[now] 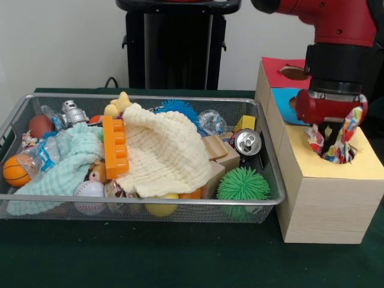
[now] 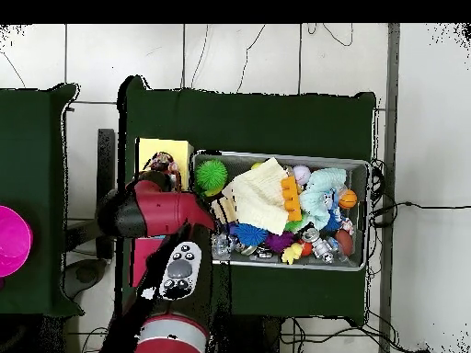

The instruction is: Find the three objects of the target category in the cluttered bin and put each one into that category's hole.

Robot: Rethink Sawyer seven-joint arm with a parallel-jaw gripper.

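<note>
Green felt table [image 1: 180, 258]; gripper [image 1: 332, 135] over crumpled patterned cloth [image 1: 339, 144].

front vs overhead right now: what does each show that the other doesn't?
Front only: the soda can in the bin and a baseball against the near mesh.
Overhead only: a pink disc at the left edge and white floor around the table.
Both: the wire bin, cream cloth, green spiky ball.
</note>
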